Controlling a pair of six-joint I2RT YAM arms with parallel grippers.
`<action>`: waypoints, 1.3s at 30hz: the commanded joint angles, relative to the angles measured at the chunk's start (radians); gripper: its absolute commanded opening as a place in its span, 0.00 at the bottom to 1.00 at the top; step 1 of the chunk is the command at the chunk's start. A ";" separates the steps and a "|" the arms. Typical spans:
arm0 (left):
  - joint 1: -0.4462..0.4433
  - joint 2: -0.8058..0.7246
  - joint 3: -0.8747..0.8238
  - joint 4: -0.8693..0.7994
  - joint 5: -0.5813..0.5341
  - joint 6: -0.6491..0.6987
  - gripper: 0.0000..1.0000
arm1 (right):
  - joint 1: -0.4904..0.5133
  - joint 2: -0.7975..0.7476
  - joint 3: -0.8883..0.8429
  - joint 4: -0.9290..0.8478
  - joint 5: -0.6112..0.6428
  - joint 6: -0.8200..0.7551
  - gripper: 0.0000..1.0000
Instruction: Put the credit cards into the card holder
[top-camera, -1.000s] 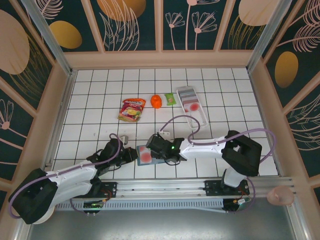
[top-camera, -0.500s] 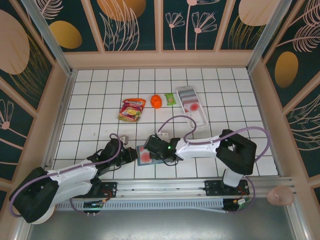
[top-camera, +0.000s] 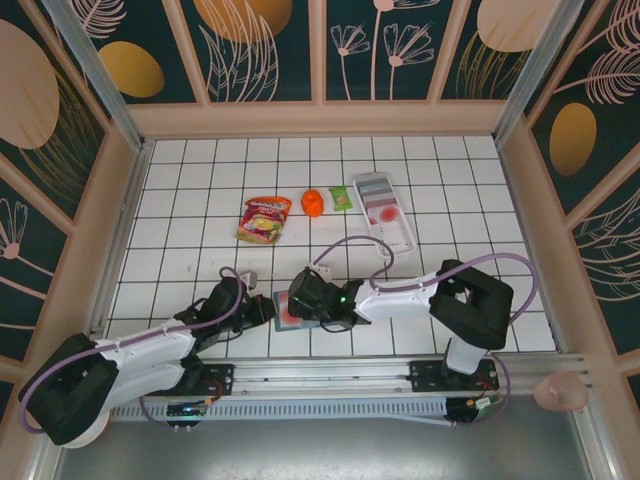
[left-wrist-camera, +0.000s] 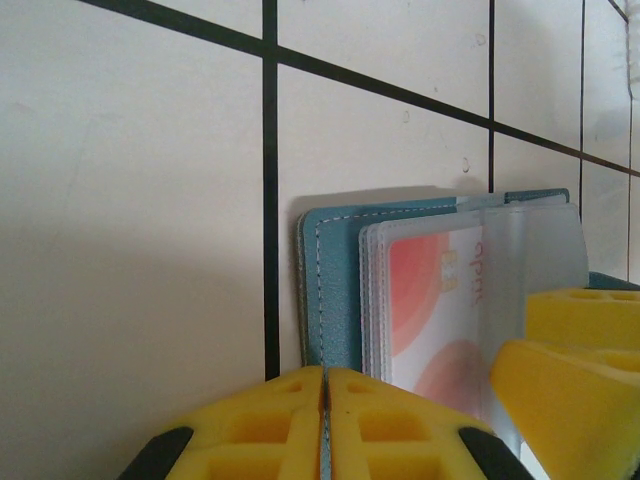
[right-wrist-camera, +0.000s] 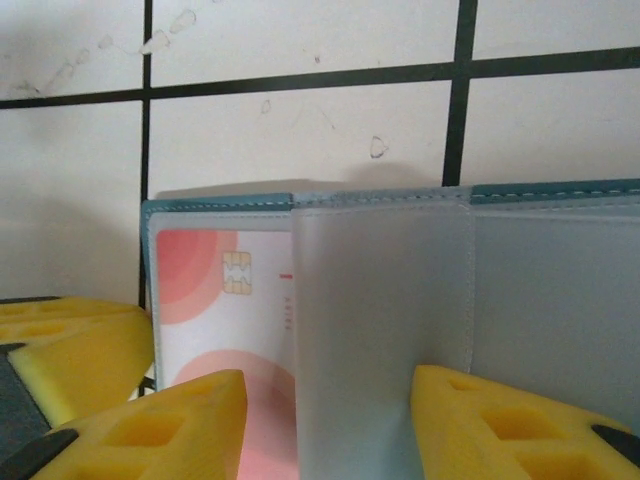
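Note:
The teal card holder (top-camera: 281, 316) (left-wrist-camera: 335, 290) (right-wrist-camera: 215, 203) lies open on the tiles near the front edge. A white credit card with red-pink circles (left-wrist-camera: 440, 300) (right-wrist-camera: 220, 300) sits inside its left clear sleeve. My left gripper (top-camera: 264, 308) (left-wrist-camera: 325, 375) is shut on the holder's teal cover edge. My right gripper (top-camera: 300, 300) (right-wrist-camera: 328, 385) hovers over the holder with its jaws apart. A frosted sleeve page (right-wrist-camera: 380, 330) stands raised between them, with a gap beside the left pad. More credit cards (top-camera: 381, 213) lie in the white tray (top-camera: 403, 228).
A red-yellow snack packet (top-camera: 264, 219), an orange object (top-camera: 312, 203) and a small green packet (top-camera: 342, 198) lie on the far tiles left of the tray. The right arm's cable (top-camera: 350, 245) loops above the floor. Wooden walls ring the tiled area.
My right gripper has slid a little to the left over the card holder and now covers part of the card's red mark. Its jaws have widened slightly. The left arm has stayed put.

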 joint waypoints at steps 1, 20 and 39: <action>-0.005 0.011 -0.010 0.002 0.005 -0.009 0.11 | -0.009 -0.004 -0.040 0.107 -0.069 0.041 0.49; -0.004 -0.024 -0.031 -0.002 -0.007 -0.023 0.11 | -0.028 0.004 -0.094 0.375 -0.179 0.108 0.47; -0.005 -0.257 -0.051 -0.172 -0.129 -0.068 0.11 | -0.031 0.067 -0.060 0.588 -0.275 0.143 0.46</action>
